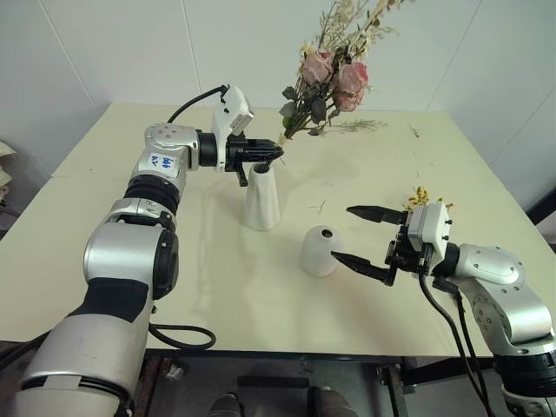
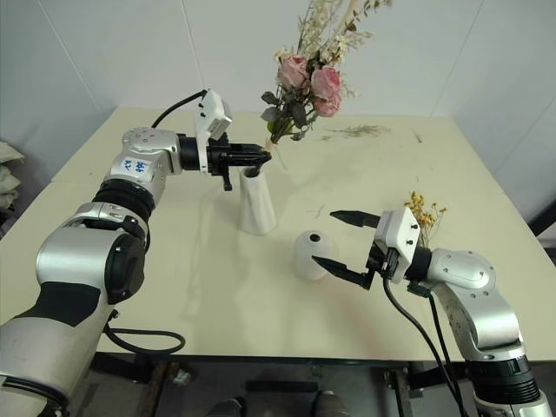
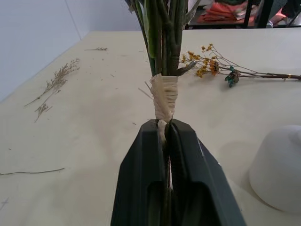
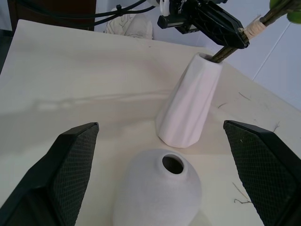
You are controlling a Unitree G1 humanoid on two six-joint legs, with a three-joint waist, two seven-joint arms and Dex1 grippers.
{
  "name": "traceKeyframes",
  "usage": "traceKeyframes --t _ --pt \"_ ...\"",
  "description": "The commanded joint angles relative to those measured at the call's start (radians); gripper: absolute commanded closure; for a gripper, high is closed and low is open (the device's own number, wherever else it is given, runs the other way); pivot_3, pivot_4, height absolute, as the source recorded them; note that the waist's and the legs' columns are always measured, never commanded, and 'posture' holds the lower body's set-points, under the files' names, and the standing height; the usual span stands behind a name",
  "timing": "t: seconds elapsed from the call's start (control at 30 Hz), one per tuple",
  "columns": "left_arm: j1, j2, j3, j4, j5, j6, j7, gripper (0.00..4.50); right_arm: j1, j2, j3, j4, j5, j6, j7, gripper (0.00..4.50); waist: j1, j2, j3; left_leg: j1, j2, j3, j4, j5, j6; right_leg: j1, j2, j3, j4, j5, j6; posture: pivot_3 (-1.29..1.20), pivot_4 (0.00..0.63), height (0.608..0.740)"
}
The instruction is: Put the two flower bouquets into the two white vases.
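Observation:
The large bouquet of pink roses (image 1: 334, 78) stands tilted above the tall tapered white vase (image 1: 261, 200). Its taped stems (image 3: 164, 96) run down into the vase's mouth. My left gripper (image 1: 276, 153) is shut on those stems just above the rim. The short rounded white vase (image 1: 320, 252) sits to the right of the tall one. My right gripper (image 1: 342, 233) is open beside it, fingers spread wide and holding nothing. The small yellow-orange bouquet (image 1: 423, 196) lies flat on the table behind the right gripper.
The cream table (image 1: 130, 261) holds loose dried sprigs (image 1: 360, 126) near its far edge, and more of them lie scattered (image 3: 56, 82). A small twig (image 1: 318, 207) lies between the vases. A white wall stands behind the table.

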Motion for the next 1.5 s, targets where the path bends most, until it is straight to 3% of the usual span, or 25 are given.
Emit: traceKeyframes --t 0.03,0.6,1.5 --pt "-0.040 0.000 0.006 -0.010 0.002 -0.002 -0.002 4.46 -0.007 0.002 -0.012 -0.030 0.005 -0.012 -0.009 0.00 0.000 0.000 0.000 0.000 0.000 0.000 0.000 0.000 0.000 0.000 0.000 0.000 0.000 0.000 0.000 0.00 0.150 0.740" --pt "0.092 0.013 0.246 -0.046 -0.205 -0.046 0.028 4.46 -0.002 0.004 -0.015 -0.031 0.006 -0.011 -0.017 0.00 -0.002 0.000 0.000 0.001 0.000 0.000 0.000 0.000 0.000 0.000 0.000 0.000 0.001 0.000 0.000 0.00 0.150 0.740" --pt "0.206 -0.056 0.314 -0.092 -0.318 -0.144 -0.007 4.46 -0.032 -0.006 -0.054 -0.041 0.048 0.015 -0.031 0.00 0.000 0.000 0.000 0.000 0.000 0.000 0.001 0.000 0.000 0.000 0.000 0.000 0.001 0.000 0.000 0.00 0.150 0.740"
